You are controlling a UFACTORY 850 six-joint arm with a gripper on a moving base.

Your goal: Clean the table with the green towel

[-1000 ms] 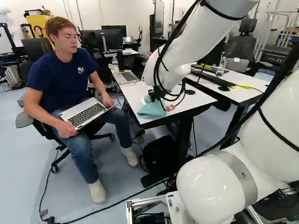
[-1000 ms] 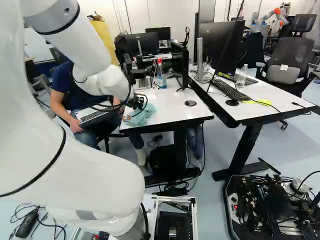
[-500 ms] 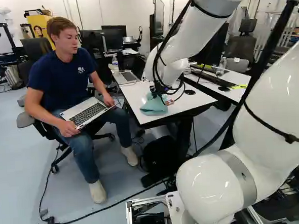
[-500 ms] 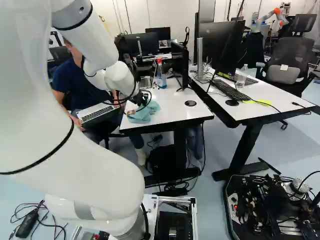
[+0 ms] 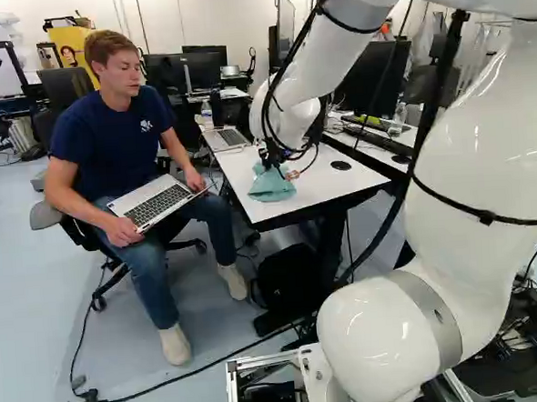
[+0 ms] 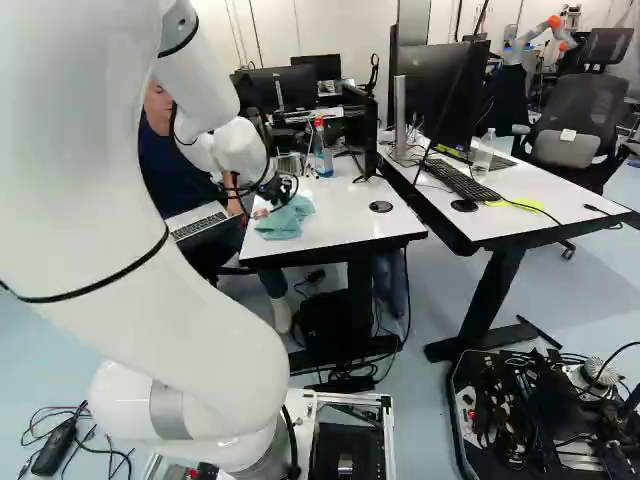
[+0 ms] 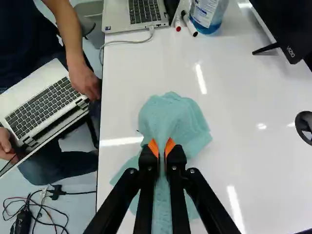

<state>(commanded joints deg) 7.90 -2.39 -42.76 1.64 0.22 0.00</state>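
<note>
The gripper (image 5: 275, 157) is low over the white table (image 5: 327, 184) in the left base view, with the green towel (image 5: 271, 186) beneath it. In the wrist view, a gathered fold of the towel (image 7: 171, 117) is pinched between the orange pads of the gripper (image 7: 162, 147), which is shut on it. The cloth spreads ahead of the fingers and to both sides, lying on the white tabletop (image 7: 243, 141). Touching the towel's edge near the fingers is a small dark mark (image 7: 140, 132).
Beyond the towel are an open laptop (image 7: 141, 12), markers (image 7: 189, 23) and a blue-liquid bottle (image 6: 322, 150). A monitor (image 7: 287, 29) and round black disc (image 6: 381, 206) share the table. A person (image 5: 123, 137) sits close beside it, laptop on lap. Another robot (image 6: 540, 35) stands far back.
The arm has carried the gripper farther from the base across the table, and the towel has slid along with it. The grip on the cloth stays the same. The base has not moved.
</note>
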